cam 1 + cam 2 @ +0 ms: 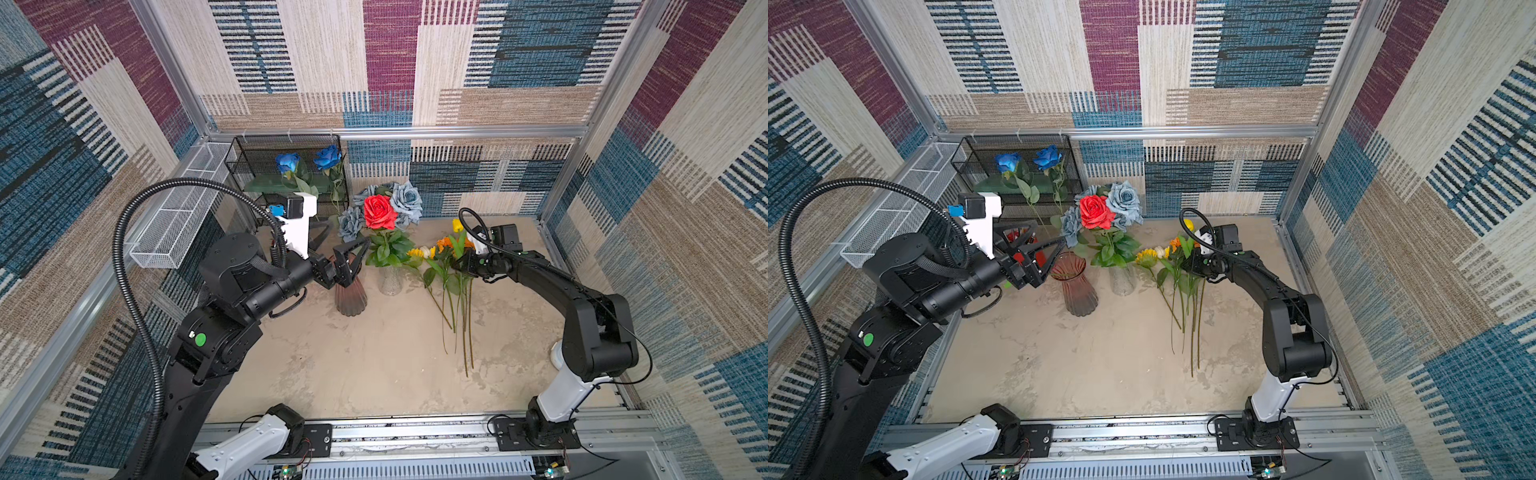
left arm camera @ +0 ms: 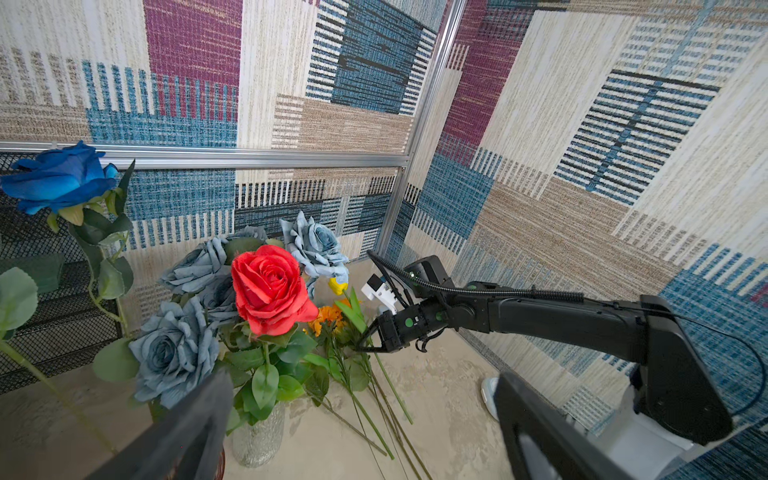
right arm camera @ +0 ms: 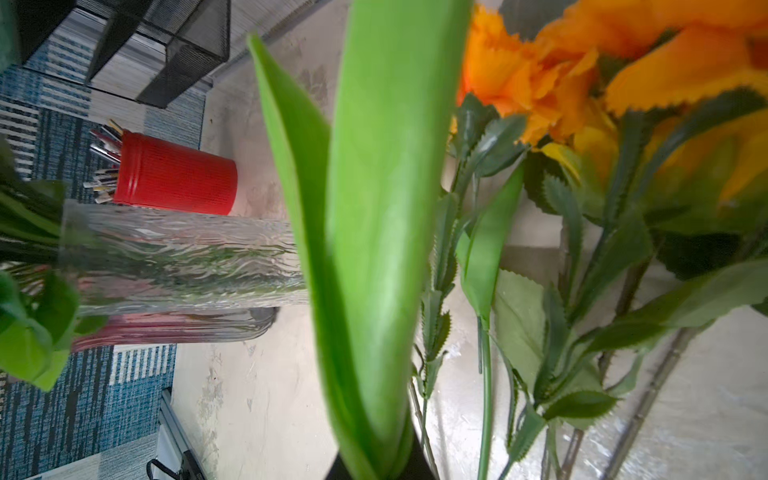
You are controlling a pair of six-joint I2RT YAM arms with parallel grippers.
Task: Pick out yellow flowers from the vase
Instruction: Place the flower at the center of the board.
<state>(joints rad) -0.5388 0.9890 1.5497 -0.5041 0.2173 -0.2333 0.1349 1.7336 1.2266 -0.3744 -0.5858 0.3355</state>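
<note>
The clear glass vase [image 1: 390, 280] [image 1: 1122, 280] holds a red rose [image 1: 380, 212] and grey-blue roses [image 1: 407, 198]. To its right the yellow flowers lie on the table: a sunflower [image 1: 415, 252] [image 1: 1145, 257], orange-yellow blooms [image 3: 540, 83] and long green stems [image 1: 446, 307]. My right gripper [image 1: 459, 266] [image 2: 365, 340] [image 3: 374, 465] is shut on the broad green leaves of the yellow tulip [image 1: 457, 225] [image 2: 337, 286], low over these flowers. My left gripper [image 1: 351, 232] [image 1: 1050, 232] [image 2: 365, 436] hangs open left of the vase, holding nothing.
A brown-red ribbed vase [image 1: 351, 297] with two blue roses stands just under the left gripper. A red cup of brushes [image 3: 174, 178] sits behind it. At the back left a black mesh rack [image 1: 249, 158] is behind the blue roses [image 1: 286, 163], beside a white mesh tray [image 1: 178, 216].
</note>
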